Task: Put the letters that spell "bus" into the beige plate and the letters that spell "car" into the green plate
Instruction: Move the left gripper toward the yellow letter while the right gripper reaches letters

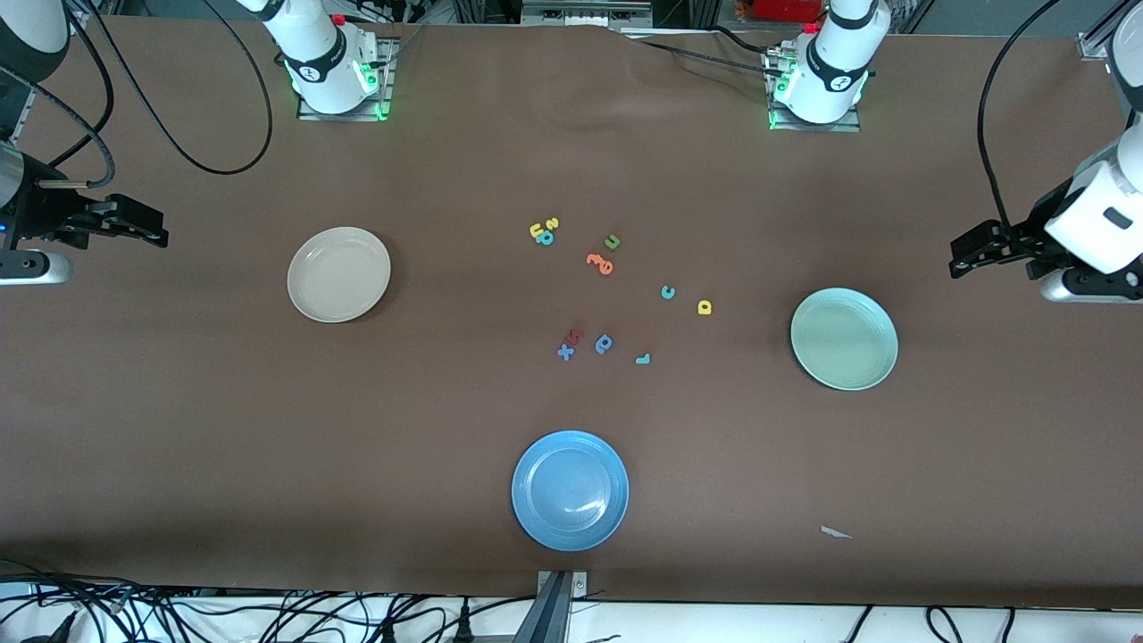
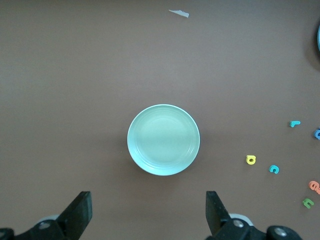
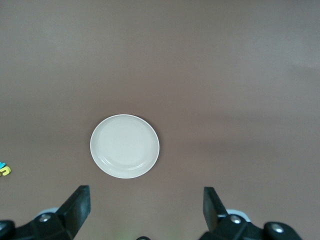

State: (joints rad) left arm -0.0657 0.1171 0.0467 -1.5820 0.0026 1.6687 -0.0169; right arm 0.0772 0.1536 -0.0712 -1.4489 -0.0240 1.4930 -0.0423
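Hanging at the right edge of the front view, my left gripper [image 1: 960, 254] stands wide open and empty, up in the air past the green plate [image 1: 844, 338], at the left arm's end of the table. My right gripper [image 1: 159, 229], at the left edge, is open and empty too, past the beige plate [image 1: 338, 273].

Mid-frame items:
- yellow u, yellow s and teal b [image 1: 544, 231], clustered, touching
- green letter [image 1: 612, 241]
- orange letters [image 1: 600, 263]
- teal c [image 1: 667, 292]
- yellow a [image 1: 704, 307]
- teal r [image 1: 642, 359]
- red letter [image 1: 576, 336], blue letters [image 1: 565, 352], low centre
- blue plate [image 1: 570, 490], bottom centre, bare
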